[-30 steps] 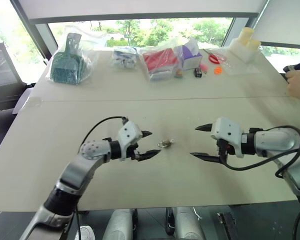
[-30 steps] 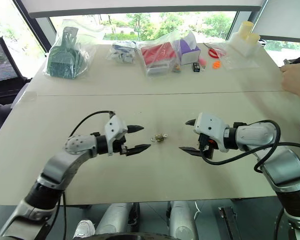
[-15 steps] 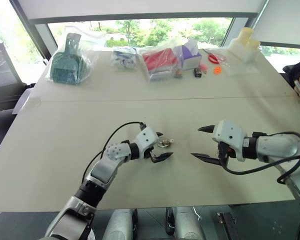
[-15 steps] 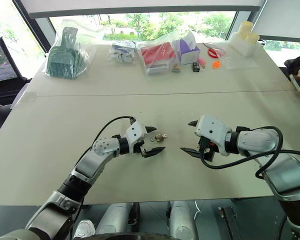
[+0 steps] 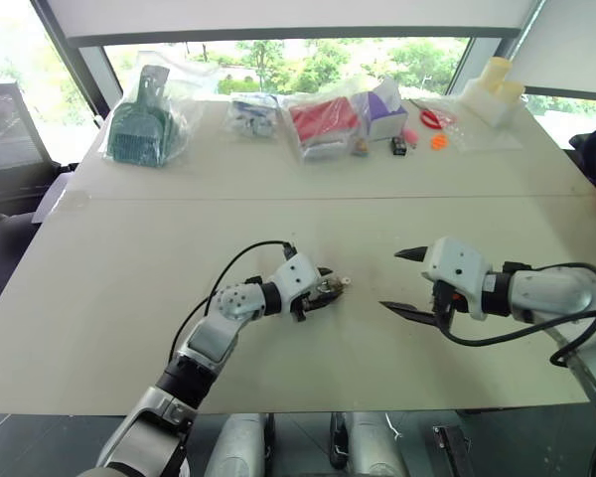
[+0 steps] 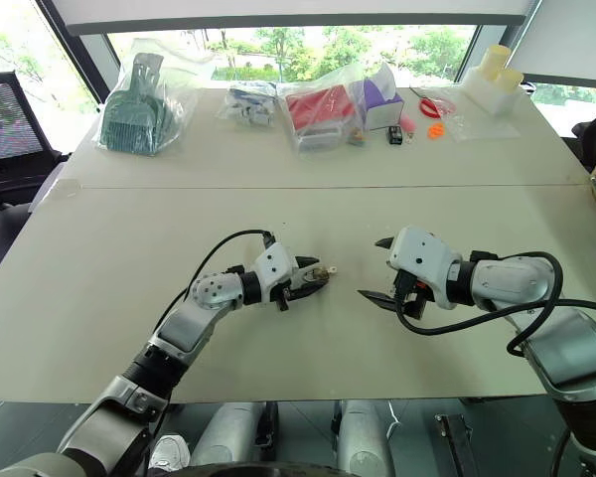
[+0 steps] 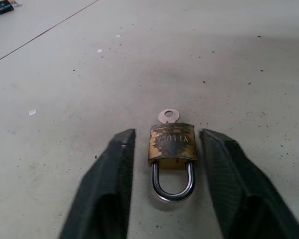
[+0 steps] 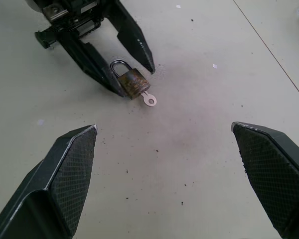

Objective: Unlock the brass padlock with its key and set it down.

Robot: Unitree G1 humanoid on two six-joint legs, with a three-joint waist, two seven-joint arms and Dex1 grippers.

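Left claw [image 7: 162,149] straddles brass padlock [image 7: 172,143] (contact unclear).

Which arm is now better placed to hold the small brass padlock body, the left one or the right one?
The left. The left gripper already has its two black fingers either side of the small brass padlock, lying on the pale table with its silvery key inserted. The right gripper hangs wide open, apart from it.

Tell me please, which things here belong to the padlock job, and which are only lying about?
For the job: brass padlock, its key, left gripper, right gripper.

Lying about: green dustpan in bag, red bagged item, purple box, scissors.
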